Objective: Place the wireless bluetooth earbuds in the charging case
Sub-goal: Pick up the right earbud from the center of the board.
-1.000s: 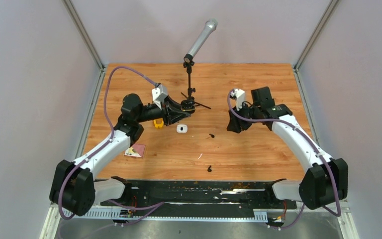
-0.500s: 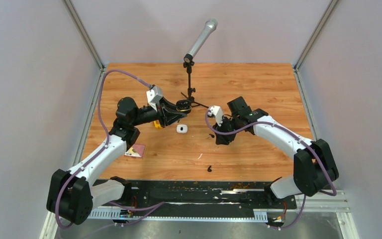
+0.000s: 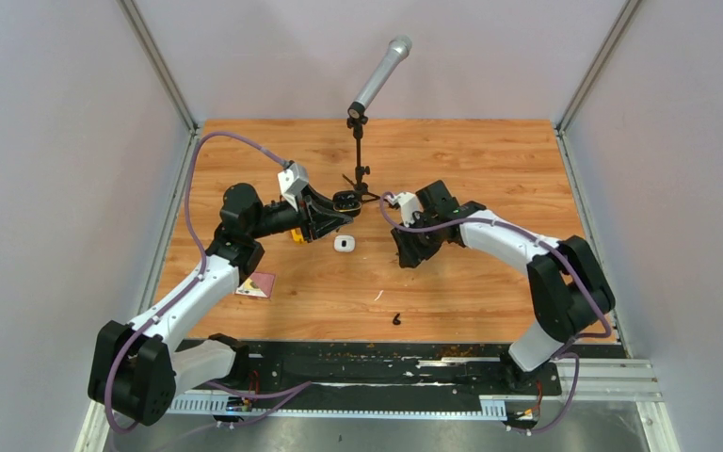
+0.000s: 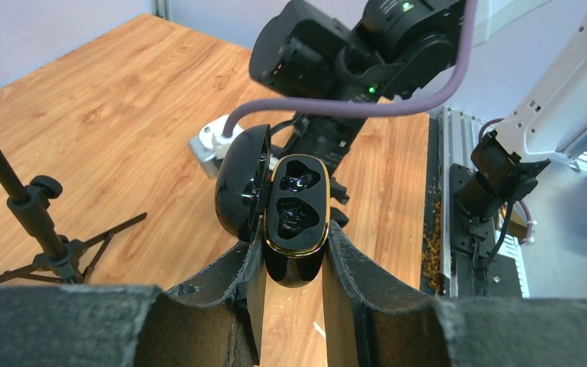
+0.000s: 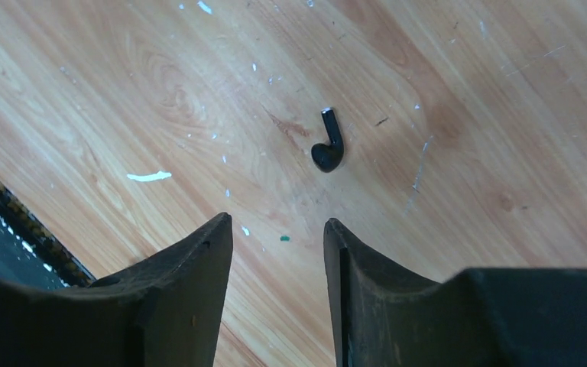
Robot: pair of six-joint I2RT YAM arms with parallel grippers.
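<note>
Nearest you, a black earbud (image 3: 396, 319) lies loose on the bench (image 3: 471, 301). Your right hand (image 5: 277, 225) hangs over a second black earbud (image 5: 329, 147), fingers partly spread, holding nothing. Beyond sits a white case (image 3: 343, 244). Your left hand (image 4: 294, 243) is clamped on the black case (image 4: 296, 210), lid open.

A: Place type?
B: Lab, robot test cell.
A: Evidence?
B: Plain panel walls (image 3: 56, 141) on aluminium posts (image 3: 158, 66), wooden tabletop (image 3: 490, 292), left arm (image 3: 198, 287) and right arm (image 3: 504, 240) bolted to black rail (image 3: 386, 363), microphone (image 3: 381, 73) on tripod stand (image 3: 362, 169).
</note>
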